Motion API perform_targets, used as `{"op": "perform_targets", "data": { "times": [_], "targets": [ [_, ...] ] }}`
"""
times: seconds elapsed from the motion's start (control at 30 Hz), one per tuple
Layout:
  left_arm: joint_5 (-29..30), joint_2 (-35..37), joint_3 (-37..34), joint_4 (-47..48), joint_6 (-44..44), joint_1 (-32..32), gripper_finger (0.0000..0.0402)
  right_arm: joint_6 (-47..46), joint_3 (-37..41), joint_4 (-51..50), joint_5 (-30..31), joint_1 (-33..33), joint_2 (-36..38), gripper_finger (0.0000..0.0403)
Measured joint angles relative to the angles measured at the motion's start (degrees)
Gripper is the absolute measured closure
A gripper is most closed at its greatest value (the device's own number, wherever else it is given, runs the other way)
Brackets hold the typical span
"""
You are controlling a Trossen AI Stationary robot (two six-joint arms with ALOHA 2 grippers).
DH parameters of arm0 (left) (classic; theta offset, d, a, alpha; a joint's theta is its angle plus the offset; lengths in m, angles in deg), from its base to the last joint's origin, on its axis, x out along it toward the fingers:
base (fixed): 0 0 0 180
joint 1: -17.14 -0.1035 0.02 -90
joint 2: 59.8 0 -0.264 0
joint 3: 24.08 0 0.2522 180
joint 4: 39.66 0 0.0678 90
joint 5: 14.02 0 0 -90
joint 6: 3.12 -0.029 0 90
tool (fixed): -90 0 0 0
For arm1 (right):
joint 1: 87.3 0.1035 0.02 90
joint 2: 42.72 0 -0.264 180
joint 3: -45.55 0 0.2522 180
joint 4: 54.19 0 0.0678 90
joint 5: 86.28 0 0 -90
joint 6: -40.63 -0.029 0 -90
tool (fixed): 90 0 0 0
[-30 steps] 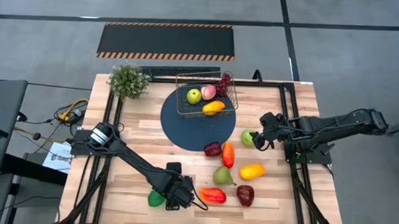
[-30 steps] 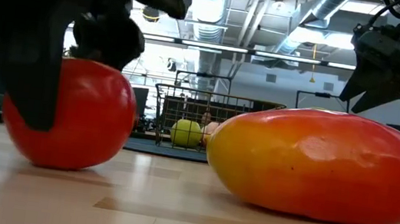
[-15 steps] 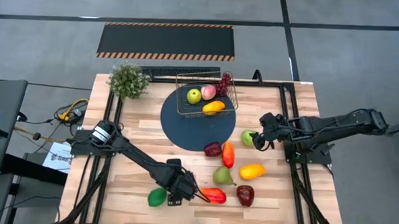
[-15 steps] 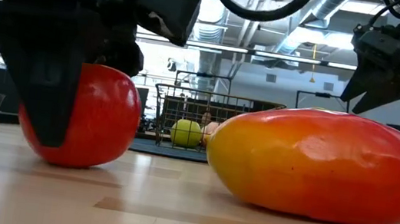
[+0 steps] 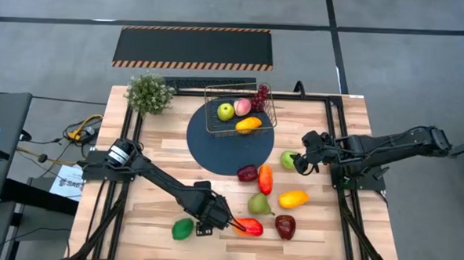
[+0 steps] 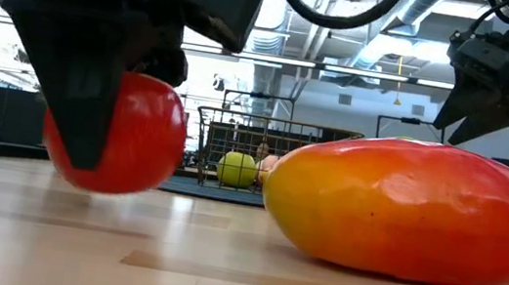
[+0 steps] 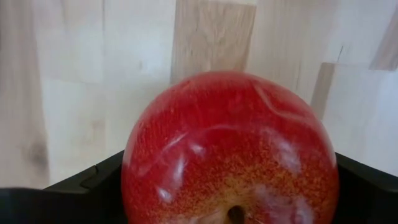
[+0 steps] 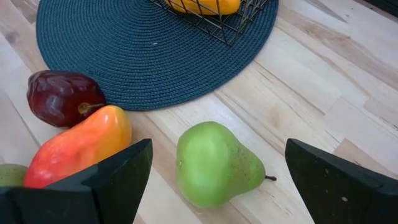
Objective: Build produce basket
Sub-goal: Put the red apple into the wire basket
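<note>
My left gripper (image 5: 234, 223) is near the table's front edge, shut on a red-orange fruit (image 5: 249, 226) that also shows in the low view (image 6: 122, 135). My right gripper (image 5: 300, 160) hangs open above a green pear (image 8: 214, 163) lying on the wood right of the blue mat; its fingers stand on either side of the pear without touching it. The wire basket (image 5: 238, 124) stands on the mat's far part and holds a green apple (image 5: 226, 111), a peach (image 5: 243, 107), an orange-yellow fruit (image 5: 248, 124) and purple grapes (image 5: 261, 96). My left gripper pinches the red-orange fruit between its two fingers, one on each side (image 7: 134, 180). The fingers (image 6: 79, 90) point almost straight down; the arm comes from the table's left side. The fruit hangs just clear of the table, its stem dimple (image 7: 235, 213) toward the wrist.
Loose fruit lies near the front: a green one (image 5: 182, 229), a green pear (image 5: 258, 203), a dark red one (image 5: 285, 226), an orange-yellow one (image 5: 292, 198), an orange pepper (image 5: 266, 178) and a dark purple fruit (image 5: 247, 173). A potted plant (image 5: 149, 93) stands far left.
My left gripper has gone a little toward the table's right edge, at the red-orange fruit. The fruit, which rested on the table, is now lifted just clear of it. My right gripper has kept still.
</note>
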Motion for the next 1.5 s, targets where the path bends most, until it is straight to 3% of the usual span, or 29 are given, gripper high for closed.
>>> {"op": "perform_targets", "data": {
  "times": [0.23, 0.57, 0.8, 0.97, 1.17, 1.33, 1.5],
  "targets": [
    [2.50, 0.00, 6.46, 9.79, -6.41, -1.99, 0.0054, -0.09, -0.01, -0.01, -0.01, 0.00, 0.01, 0.0017],
    [13.40, 0.89, 16.69, 22.23, -16.88, -8.37, 0.0054, -0.07, 0.00, -0.03, -0.01, 0.00, 0.02, 0.0017],
    [23.77, 7.58, 21.24, 21.26, -20.01, -15.87, 0.0054, 0.04, -0.02, -0.12, -0.03, 0.02, 0.02, 0.0017],
    [30.18, 11.80, 21.63, 14.05, -20.48, -23.52, 0.0054, 0.04, -0.02, -0.04, -0.03, 0.02, -0.01, 0.0017],
    [26.67, 11.25, 21.62, 5.05, -29.08, -32.32, 0.0054, -0.14, -0.01, -0.07, -0.03, 0.02, 0.02, 0.0017],
    [23.15, 7.79, 21.53, 0.72, -23.10, -38.50, 0.0054, -0.38, 0.00, -0.13, -0.05, 0.02, -0.01, 0.0017],
    [21.53, 3.98, 21.43, 2.85, -26.03, -41.64, 0.0054, -0.40, 0.00, -0.09, -0.05, 0.00, 0.02, 0.0017]
  ]
}}
